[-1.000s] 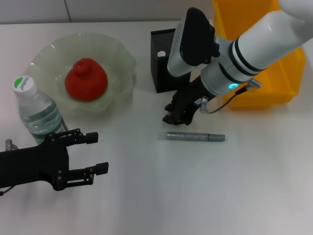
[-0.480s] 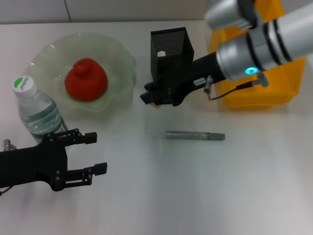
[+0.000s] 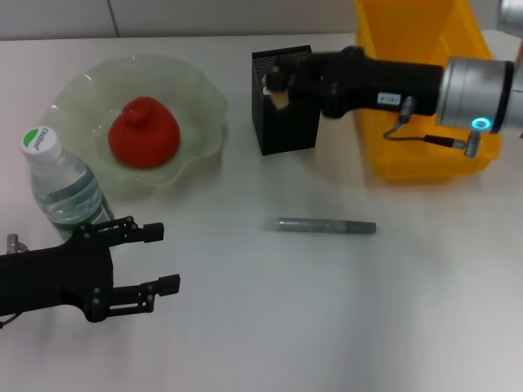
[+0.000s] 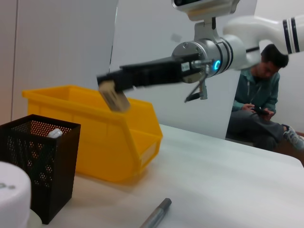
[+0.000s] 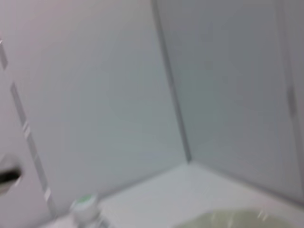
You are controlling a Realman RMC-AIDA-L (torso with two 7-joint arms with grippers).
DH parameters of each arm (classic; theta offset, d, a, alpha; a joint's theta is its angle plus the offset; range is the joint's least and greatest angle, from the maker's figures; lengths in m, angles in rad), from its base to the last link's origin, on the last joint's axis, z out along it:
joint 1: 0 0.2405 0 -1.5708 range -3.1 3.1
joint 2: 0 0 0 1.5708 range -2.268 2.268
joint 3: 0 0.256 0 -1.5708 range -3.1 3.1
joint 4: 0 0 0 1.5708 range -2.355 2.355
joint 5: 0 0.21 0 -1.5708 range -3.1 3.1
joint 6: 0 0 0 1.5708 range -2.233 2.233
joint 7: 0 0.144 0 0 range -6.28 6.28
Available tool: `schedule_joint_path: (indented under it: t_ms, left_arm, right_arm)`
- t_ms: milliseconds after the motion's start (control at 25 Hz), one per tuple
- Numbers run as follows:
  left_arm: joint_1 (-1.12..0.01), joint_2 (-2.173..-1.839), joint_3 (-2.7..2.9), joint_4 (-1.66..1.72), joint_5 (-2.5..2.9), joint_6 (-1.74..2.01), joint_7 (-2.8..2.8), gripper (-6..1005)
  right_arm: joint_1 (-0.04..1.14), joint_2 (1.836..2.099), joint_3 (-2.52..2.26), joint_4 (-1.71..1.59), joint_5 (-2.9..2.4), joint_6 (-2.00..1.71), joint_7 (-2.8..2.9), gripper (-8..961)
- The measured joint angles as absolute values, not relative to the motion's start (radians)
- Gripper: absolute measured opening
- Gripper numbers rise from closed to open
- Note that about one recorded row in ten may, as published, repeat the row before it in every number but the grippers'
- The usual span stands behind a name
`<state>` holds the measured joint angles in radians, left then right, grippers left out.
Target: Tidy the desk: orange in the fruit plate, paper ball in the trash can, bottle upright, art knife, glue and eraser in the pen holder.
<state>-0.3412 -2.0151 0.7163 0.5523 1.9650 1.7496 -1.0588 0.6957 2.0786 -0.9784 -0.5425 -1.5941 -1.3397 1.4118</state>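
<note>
Head view is showing the right tool (image 3: 280,87) pinching an eraser (image 3: 279,100) above the pen holder (image 3: 286,122), while the left tool (image 3: 155,259) is hovering spread over the bench (image 3: 327,310).

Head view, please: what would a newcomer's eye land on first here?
Probably the right gripper, held above the black mesh pen holder with a small pale eraser between its fingers. Next, the red fruit in the pale green plate at far left, and the grey art knife lying mid-table.
</note>
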Motion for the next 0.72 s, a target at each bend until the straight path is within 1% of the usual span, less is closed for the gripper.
schedule_joint_path:
  t_ms: [160, 320, 720]
  left_arm:
    - [-0.339, -2.014, 0.716, 0.550, 1.965, 1.752, -1.055, 770]
    - [-0.337, -2.014, 0.716, 0.552, 1.965, 1.756, -1.054, 770]
    - [-0.340, -2.016, 0.716, 0.553, 1.965, 1.763, -1.054, 770]
  right_arm:
    - [0.694, 2.079, -0.893, -0.458, -1.513, -1.319, 1.313, 308]
    - [0.701, 2.081, -0.876, -0.443, -1.476, -1.228, 1.299, 318]
    - [0.765, 2.080, -0.897, -0.397, -1.483, -1.070, 1.285, 345]
